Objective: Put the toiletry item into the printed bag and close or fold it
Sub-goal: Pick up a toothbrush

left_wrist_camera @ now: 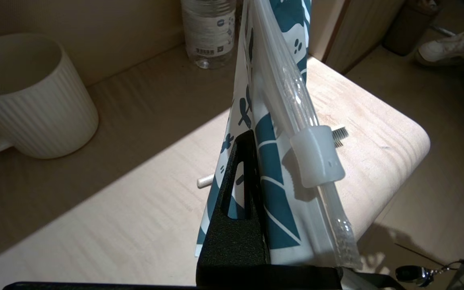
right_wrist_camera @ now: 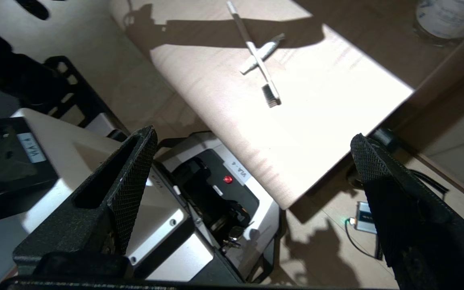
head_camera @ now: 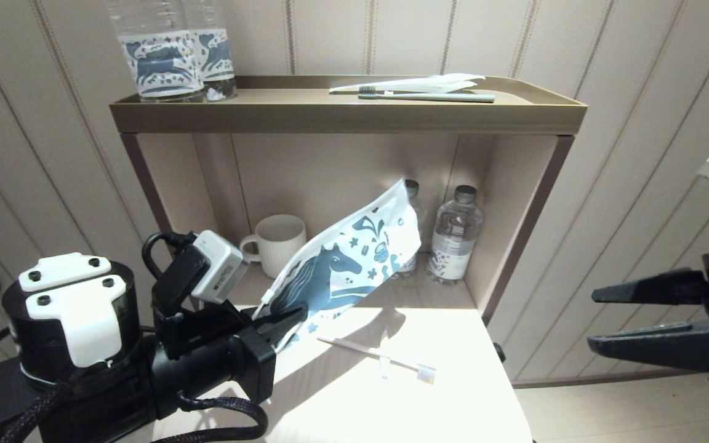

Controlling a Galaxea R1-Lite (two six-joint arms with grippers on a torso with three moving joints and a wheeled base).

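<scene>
The slim white toothbrush [head_camera: 376, 355] lies flat on the pale table [head_camera: 453, 394], bristle head toward the right; the right wrist view shows the toothbrush [right_wrist_camera: 255, 55] too. The printed bag [head_camera: 345, 266], white with a blue horse, is held up off the table, slanting up toward the shelf. My left gripper [head_camera: 280, 326] is shut on the bag's lower end, and in the left wrist view the bag [left_wrist_camera: 280, 177] stands on edge between the fingers [left_wrist_camera: 236, 193], its clear zip slider [left_wrist_camera: 316, 155] showing. My right gripper [head_camera: 600, 320] hangs open beyond the table's right edge, empty.
A white ribbed mug [head_camera: 279, 241] and two water bottles [head_camera: 455, 232] stand in the recess behind the bag. On the upper shelf [head_camera: 348, 117] are two horse-labelled bottles [head_camera: 173, 52], a grey-green toothbrush [head_camera: 428, 95] and a plain white wrapper [head_camera: 434, 83].
</scene>
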